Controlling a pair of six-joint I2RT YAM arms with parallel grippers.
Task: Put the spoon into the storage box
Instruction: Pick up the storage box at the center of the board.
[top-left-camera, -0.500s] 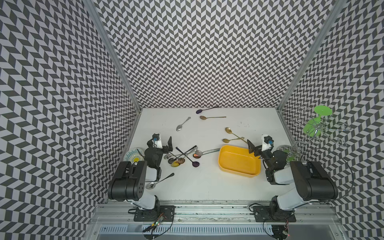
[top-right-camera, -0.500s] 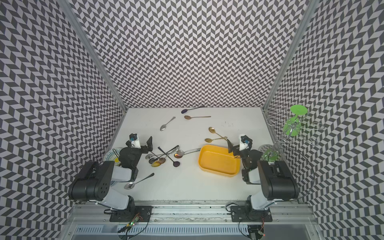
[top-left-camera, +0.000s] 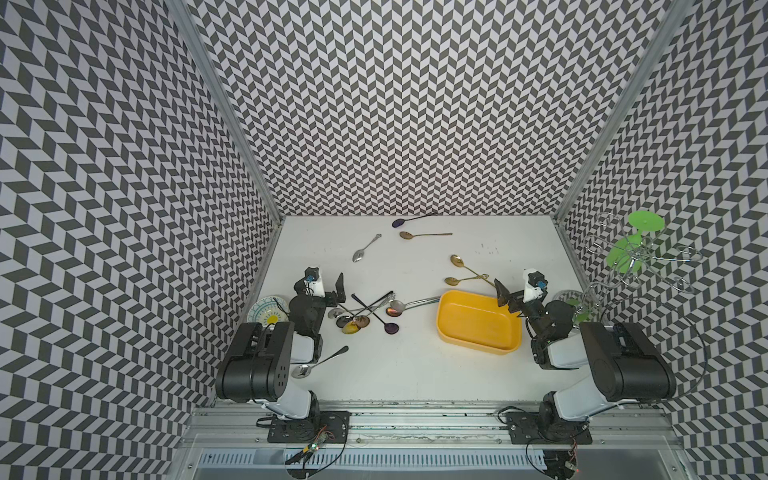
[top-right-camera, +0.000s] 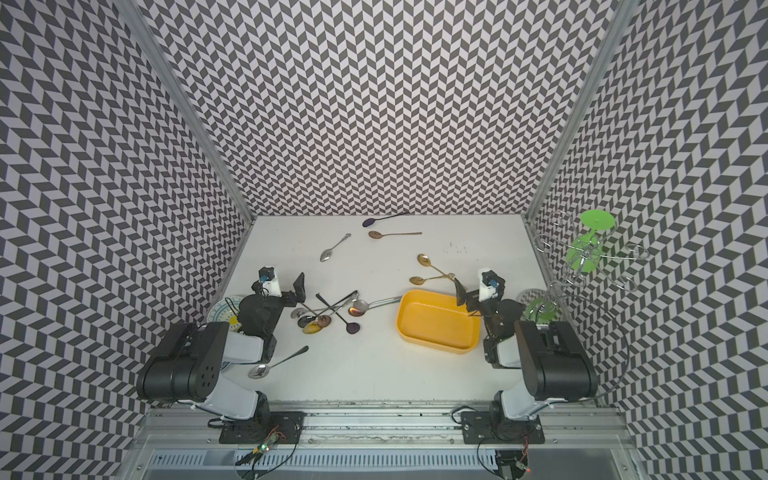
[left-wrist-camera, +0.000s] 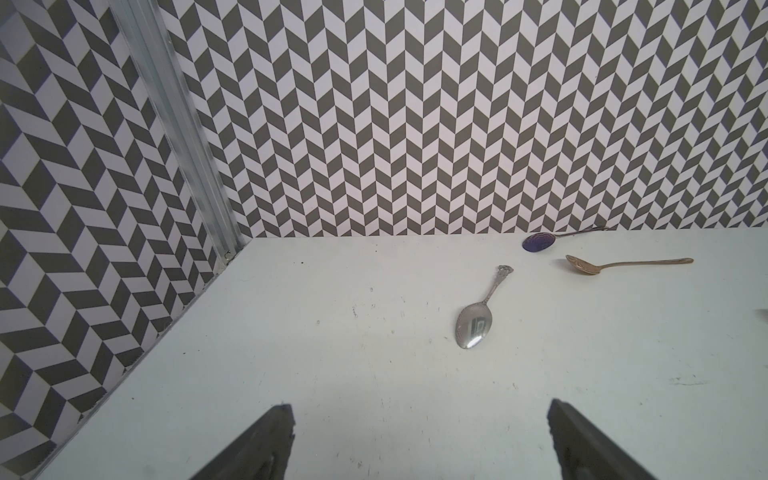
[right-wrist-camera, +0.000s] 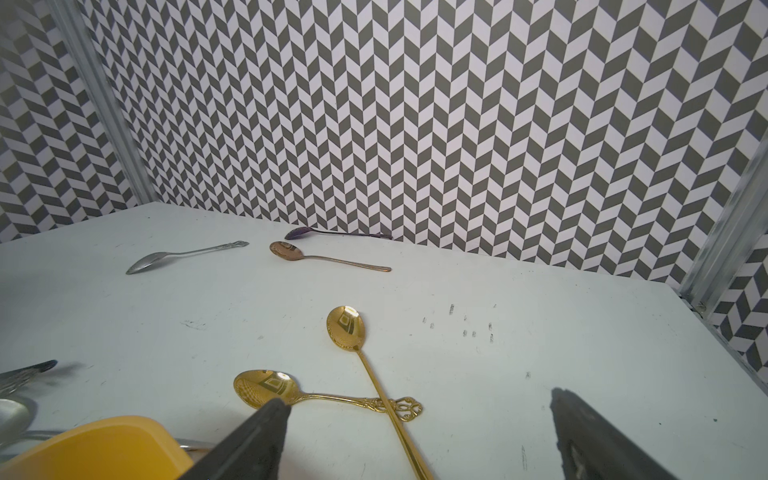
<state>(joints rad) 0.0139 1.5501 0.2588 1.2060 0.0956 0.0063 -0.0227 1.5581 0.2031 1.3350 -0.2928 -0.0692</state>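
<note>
**Q:** Where does the task's container lie?
**A:** The shallow yellow plastic storage box (top-left-camera: 478, 328) lies at 3 o'clock on the white table (top-left-camera: 415, 374). Both top views show it whole. Every spoon lies on the table outside it.

**Q:** Which spoons lie nearest?
**A:** Two polished gold spoons (right-wrist-camera: 347, 328), handles crossed, lie at 12 o'clock of the box, just past its far rim. The right wrist view shows one ornate handle end, but only one corner of the box.

**Q:** What do the top views alone show?
**A:** They show the whole tangled heap of dark, steel and tinted spoons (top-left-camera: 361, 320) at 9 o'clock. They also show a single plain steel spoon (top-left-camera: 302, 370) at 7 o'clock and a round patterned plate (top-left-camera: 264, 305) by the left wall.

**Q:** And the left wrist view?
**A:** It shows three spoons towards 12 o'clock. They are an embossed silver spoon (left-wrist-camera: 473, 328), a purple-bowled spoon (left-wrist-camera: 539, 242) at the back wall, and a copper-coloured spoon (left-wrist-camera: 582, 265).

**Q:** How do the grippers stand?
**A:** The left gripper (left-wrist-camera: 419, 415) and the right gripper (right-wrist-camera: 417, 401) each have their dark fingers spread wide and grip nothing. The left is beside the heap, and the right is over the box's 2 o'clock corner.
</note>
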